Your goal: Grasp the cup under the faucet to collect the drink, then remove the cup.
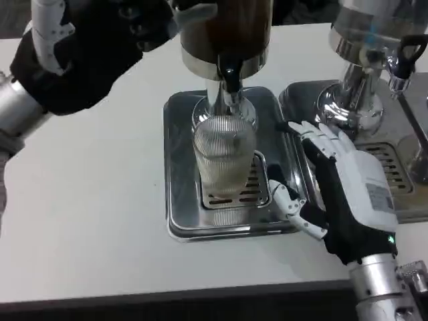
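Cup point(224, 155) upright on tray point(179, 167) under faucet point(231, 79). Right hand point(338, 187) beside, fingers spread, empty. Left hand point(87, 50) raised, fingers unclear.

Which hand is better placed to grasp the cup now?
Right. The right hand lies open beside the cup at tray level; the left hand is raised by the dispenser.

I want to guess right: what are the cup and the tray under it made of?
The cup looks like clear ribbed glass or plastic; you can see through its grooved wall, so either is possible. The tray looks like shiny polished metal, probably steel, since it mirrors light like the tap above.
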Motion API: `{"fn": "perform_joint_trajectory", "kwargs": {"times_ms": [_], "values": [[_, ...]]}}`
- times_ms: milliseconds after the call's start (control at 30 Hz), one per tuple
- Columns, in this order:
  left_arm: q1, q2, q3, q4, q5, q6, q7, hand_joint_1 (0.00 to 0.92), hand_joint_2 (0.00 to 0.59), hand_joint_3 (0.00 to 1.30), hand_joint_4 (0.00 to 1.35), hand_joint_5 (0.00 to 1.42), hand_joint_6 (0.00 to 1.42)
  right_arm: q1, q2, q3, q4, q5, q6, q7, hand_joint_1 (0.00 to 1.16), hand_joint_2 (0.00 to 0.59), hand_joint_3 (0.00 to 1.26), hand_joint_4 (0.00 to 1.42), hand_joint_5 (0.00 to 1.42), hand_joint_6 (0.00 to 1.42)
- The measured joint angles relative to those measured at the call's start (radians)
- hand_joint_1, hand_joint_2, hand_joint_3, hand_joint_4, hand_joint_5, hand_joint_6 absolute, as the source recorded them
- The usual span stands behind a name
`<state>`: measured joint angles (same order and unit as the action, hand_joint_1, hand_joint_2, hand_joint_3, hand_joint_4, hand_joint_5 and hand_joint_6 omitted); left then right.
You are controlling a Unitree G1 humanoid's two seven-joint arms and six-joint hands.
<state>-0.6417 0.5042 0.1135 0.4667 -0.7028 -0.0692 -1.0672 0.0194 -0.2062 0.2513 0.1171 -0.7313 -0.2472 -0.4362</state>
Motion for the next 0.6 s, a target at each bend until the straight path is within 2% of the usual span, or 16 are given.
{"fn": "perform_joint_trajectory", "kwargs": {"times_ms": [233,600], "values": [[-0.046,-0.034,0.016,0.099,0.065,0.019,-0.034,0.000,0.090,0.15,0.04,0.11,0.06,-0.001,0.006,0.002,0.004,-0.006,0.010,-0.007,0.37,0.438,0.23,0.14,0.09,0.03],[-0.093,-0.051,0.030,0.244,0.174,0.007,-0.074,0.000,0.092,0.13,0.02,0.10,0.06,-0.001,0.012,0.004,0.004,-0.005,0.010,-0.019,0.36,0.437,0.23,0.15,0.10,0.04]]}}
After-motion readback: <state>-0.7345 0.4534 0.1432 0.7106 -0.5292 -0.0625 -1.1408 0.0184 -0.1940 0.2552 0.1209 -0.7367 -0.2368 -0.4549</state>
